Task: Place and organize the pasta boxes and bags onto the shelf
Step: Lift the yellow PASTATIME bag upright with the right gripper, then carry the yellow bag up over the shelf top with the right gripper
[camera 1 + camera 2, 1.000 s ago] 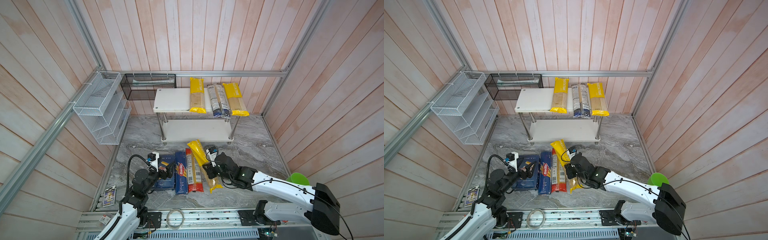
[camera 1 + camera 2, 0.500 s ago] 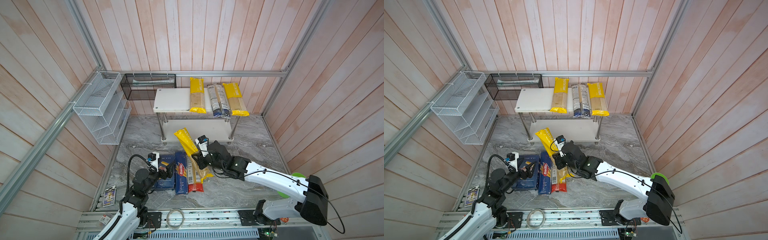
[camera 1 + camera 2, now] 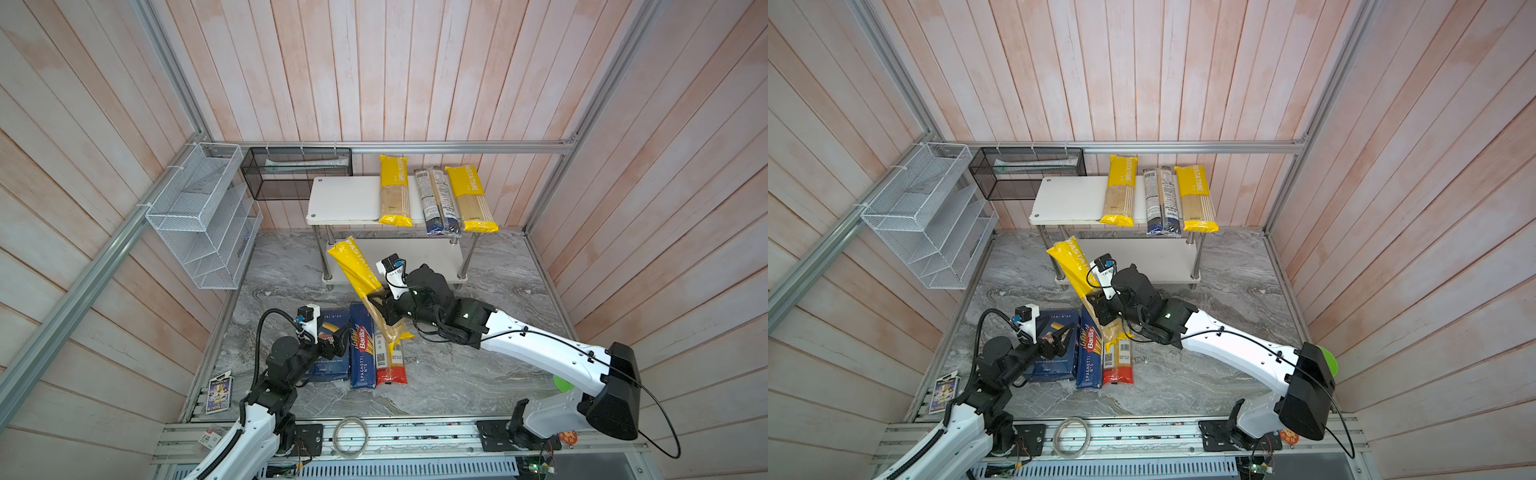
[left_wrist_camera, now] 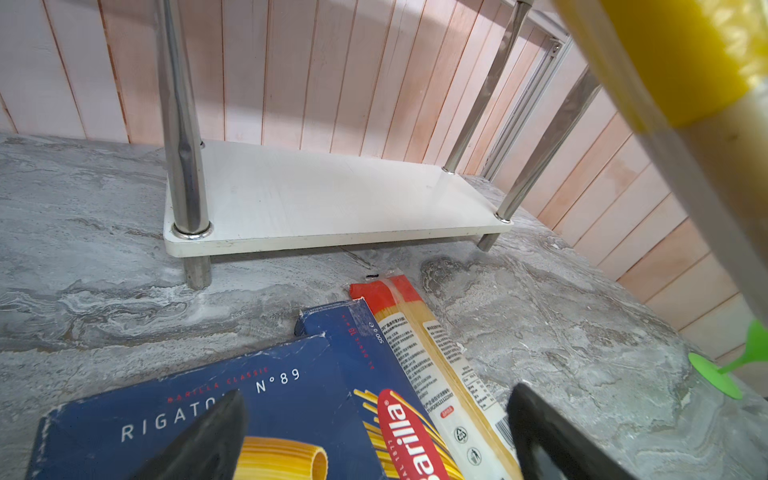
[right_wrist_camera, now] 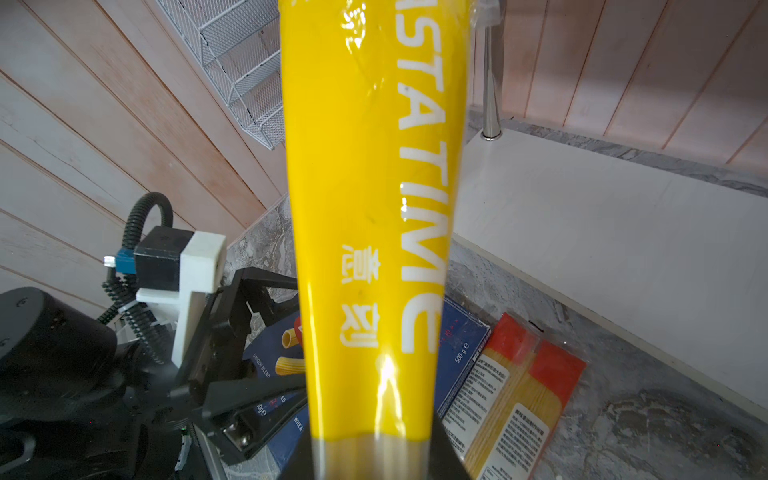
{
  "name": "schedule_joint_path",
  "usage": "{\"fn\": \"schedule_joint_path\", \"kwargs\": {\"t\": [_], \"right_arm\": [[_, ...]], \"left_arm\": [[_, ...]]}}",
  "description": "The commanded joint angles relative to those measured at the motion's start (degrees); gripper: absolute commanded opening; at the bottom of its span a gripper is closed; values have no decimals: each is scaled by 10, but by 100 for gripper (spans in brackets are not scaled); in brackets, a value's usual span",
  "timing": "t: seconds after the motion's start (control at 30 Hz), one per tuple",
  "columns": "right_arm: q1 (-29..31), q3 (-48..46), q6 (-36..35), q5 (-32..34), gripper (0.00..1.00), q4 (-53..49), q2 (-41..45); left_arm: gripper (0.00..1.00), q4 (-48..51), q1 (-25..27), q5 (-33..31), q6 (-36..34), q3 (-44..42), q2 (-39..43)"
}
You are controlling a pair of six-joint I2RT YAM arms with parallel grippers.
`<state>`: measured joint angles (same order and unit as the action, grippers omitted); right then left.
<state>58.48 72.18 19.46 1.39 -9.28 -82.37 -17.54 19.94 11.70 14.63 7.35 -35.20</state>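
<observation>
Clamped in the right gripper (image 3: pixel 380 309), mid-frame: a yellow bag (image 3: pixel 356 270), tilted up-left, in front of the shelf (image 3: pixel 345 199). Spread wide above the rigatoni box (image 3: pixel 334 368), lower left: the left gripper (image 4: pixel 378 395). Beside that box on the floor: spaghetti box (image 3: pixel 360 357), then red bag (image 3: pixel 390 368). On the top tier, upper centre: two shelved bags (image 3: pixel 394 195) in yellow, with a blue bag (image 3: pixel 440 203) between.

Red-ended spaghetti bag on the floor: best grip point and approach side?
Probably top-down, jaws across the narrow width of the red-ended bag near mid-length: it lies flat, long and slim. One long edge abuts the spaghetti box; the other faces bare marble.
</observation>
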Motion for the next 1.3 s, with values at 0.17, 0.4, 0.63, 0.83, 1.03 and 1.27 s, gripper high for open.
{"fn": "schedule_joint_path", "kwargs": {"t": [0.17,0.4,0.63,0.83,1.03,1.27], "right_arm": [[2,107,-13,14,12,32,-26],[2,161,-20,21,12,26,-58],[-4,248,-29,42,12,-5,-104],[-43,309,-8,8,12,-9,-146],[-62,394,-21,-6,12,-24,-201],[-66,510,-26,-27,12,-46,-270]], "left_arm": [[100,-8,1,7,-3,-3,-3],[100,-10,2,12,-5,1,-13],[100,-8,1,12,-5,-1,-8],[100,-8,1,15,-5,-1,-8],[99,-13,2,11,-5,0,-15],[100,-10,2,15,-6,3,-18]]}}
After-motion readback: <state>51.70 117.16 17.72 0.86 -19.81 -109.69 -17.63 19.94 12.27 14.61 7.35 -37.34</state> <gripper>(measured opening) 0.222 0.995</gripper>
